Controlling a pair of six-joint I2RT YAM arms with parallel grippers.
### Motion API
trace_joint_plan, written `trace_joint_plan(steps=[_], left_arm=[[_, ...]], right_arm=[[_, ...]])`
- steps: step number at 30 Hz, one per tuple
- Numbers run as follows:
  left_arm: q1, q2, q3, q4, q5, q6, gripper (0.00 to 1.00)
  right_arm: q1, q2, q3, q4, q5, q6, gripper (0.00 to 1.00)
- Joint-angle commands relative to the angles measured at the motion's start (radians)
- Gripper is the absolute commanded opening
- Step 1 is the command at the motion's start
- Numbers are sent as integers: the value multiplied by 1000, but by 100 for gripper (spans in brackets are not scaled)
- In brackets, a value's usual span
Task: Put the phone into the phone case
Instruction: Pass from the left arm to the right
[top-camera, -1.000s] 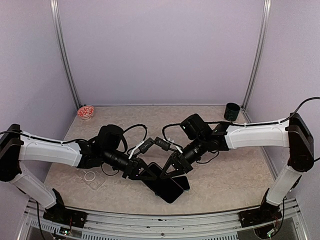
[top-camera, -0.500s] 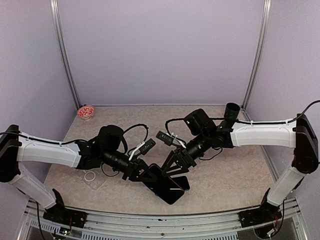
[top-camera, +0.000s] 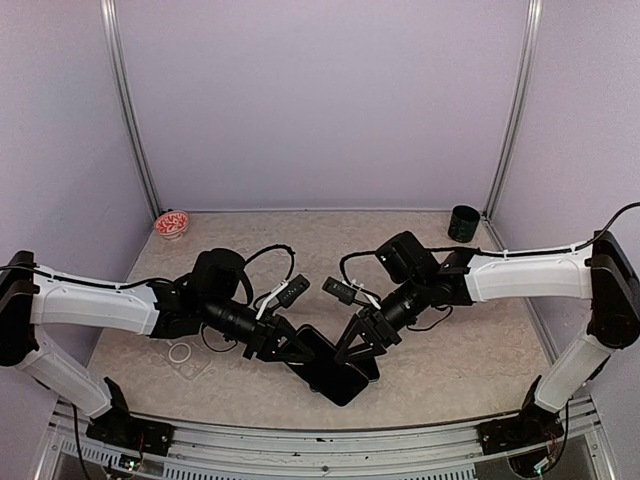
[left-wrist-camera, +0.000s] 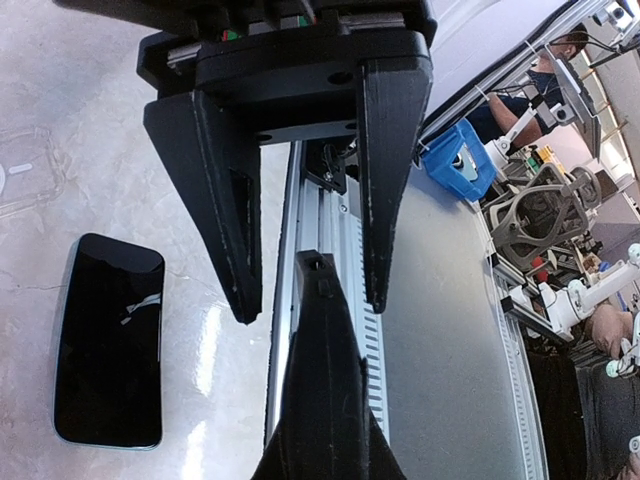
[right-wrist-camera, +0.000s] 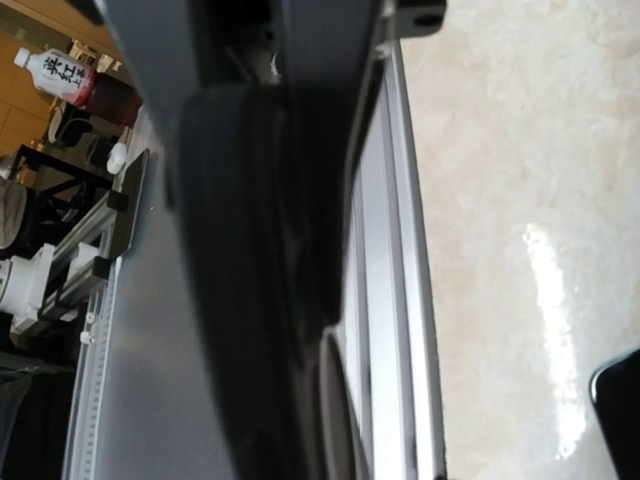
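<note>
Left gripper, jaws pinched narrow, sits just left of the black phone, clear phone case farther left; for the right gripper I cannot tell.

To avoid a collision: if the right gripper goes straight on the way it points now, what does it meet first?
Probably the black slab pinched in the left gripper; the right gripper points down at its edge. Depth is unclear: it might instead reach the phone lying below.
</note>
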Motion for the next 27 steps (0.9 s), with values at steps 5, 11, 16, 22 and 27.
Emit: trace_joint_plan(steps=[5,11,16,22,27], left_arm=[[6,-29,13,38,2,9,0],[7,-30,14,41,3,2,0],[8,-22,13,40,3,1,16],[7,-15,11,38,-1,4,50],[3,1,8,38,0,7,42]], right_arm=[[-7,-28,-20,14,-21,-7,18],[-5,-17,-9,6,-28,-12,0],[-5,-12,8,1,-20,-12,0],[-5,-7,21,9,-9,-2,0],[-6,-10,30,24,-13,13,0]])
